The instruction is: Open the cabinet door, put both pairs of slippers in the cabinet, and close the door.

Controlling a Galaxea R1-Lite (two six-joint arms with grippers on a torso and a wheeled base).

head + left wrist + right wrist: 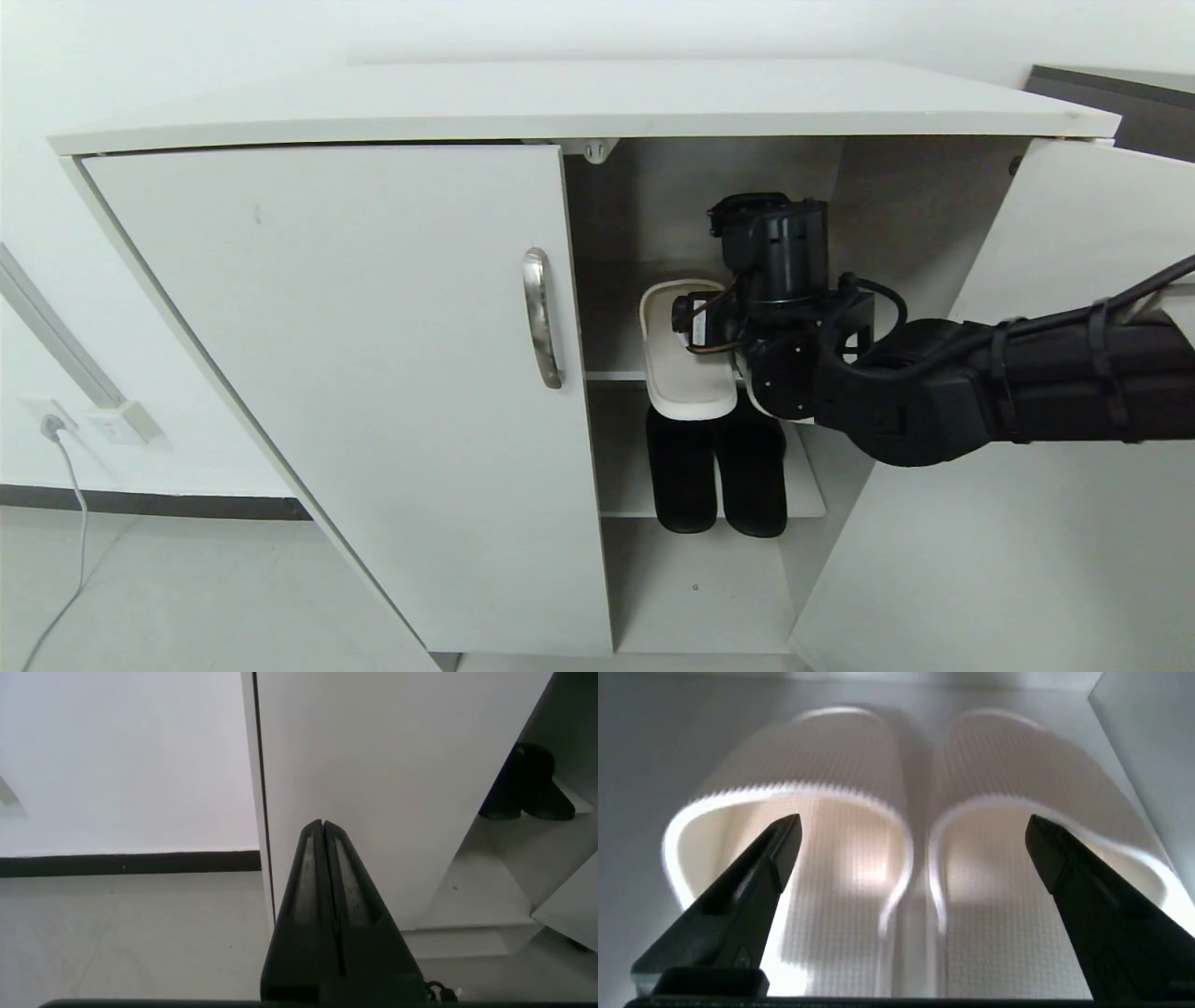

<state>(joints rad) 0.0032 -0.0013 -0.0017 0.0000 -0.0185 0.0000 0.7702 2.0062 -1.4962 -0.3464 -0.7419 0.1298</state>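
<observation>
Our right pincer (pixel 913 824), spread wide, faces the white slippers (pixel 878 868) lying lengthwise straight ahead on the upper shelf (pixel 611 376) (black pair (pixel 717 485) one shelf below) — we judge the open door (pixel 980 560) nearer this arm — while our left pincer (pixel 322 831) hangs pressed together.

Right arm (pixel 1008 383) stretched level, reaching in from right side; wrist (pixel 780 280) turned forward at its end. Right hand (pixel 915 859) spread wide, fingers (pixel 747 905) well apart. Left hand (pixel 322 835) closed tight, both fingers (pixel 304 896) touching along full length.
</observation>
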